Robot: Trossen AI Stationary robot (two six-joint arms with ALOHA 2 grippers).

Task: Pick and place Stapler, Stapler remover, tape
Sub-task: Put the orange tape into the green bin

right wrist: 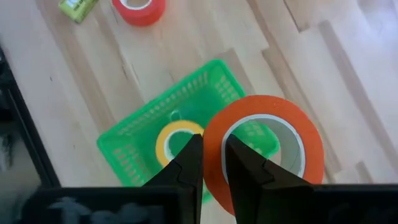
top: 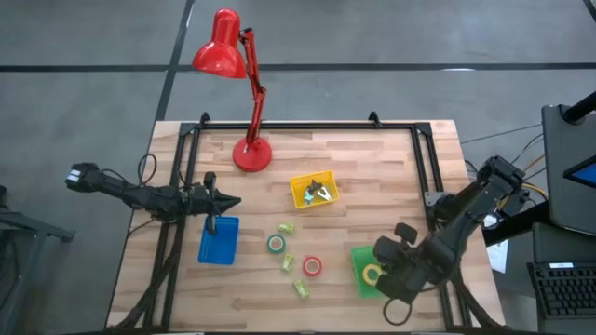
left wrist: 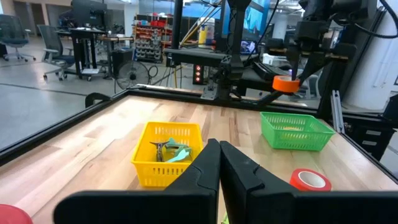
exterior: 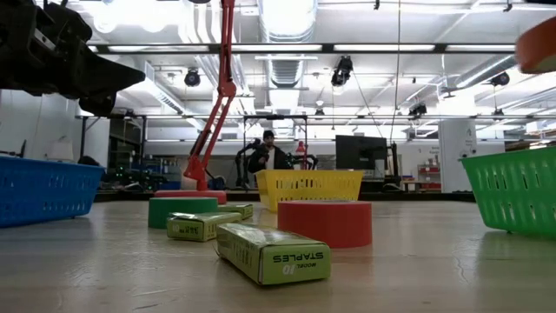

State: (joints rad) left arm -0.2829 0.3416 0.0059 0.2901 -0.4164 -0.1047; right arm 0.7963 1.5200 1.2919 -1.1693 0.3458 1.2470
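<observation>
A: From above, we see the right gripper (top: 396,270) over the green basket (top: 361,259) at the table's front right, with the yellow tape roll (top: 372,274) lying inside it. The left gripper (top: 226,201) hangs above the blue basket (top: 218,241).

B: And on the bare wood we count the green tape roll (top: 277,244) and the red tape roll (top: 312,266), between the blue and green baskets. The yellow basket (top: 312,191) sits mid-table, near the red lamp (top: 244,93).

A: At table height, we have a staples box (exterior: 273,253) nearest the lens, the red roll (exterior: 324,223) behind it, the green roll (exterior: 182,211) to its left.

B: The orange tape roll (exterior: 537,45) only peeks in at the upper right there.

A: From the left wrist, we see that arm's fingers (left wrist: 205,171) pressed together on nothing, and the orange roll (left wrist: 286,83) held high above the green basket (left wrist: 294,130) across the table.

B: From the right wrist, we see the jaws clamped on the orange roll's (right wrist: 267,149) wall, above the basket (right wrist: 186,134) holding the yellow roll (right wrist: 175,138).
</observation>
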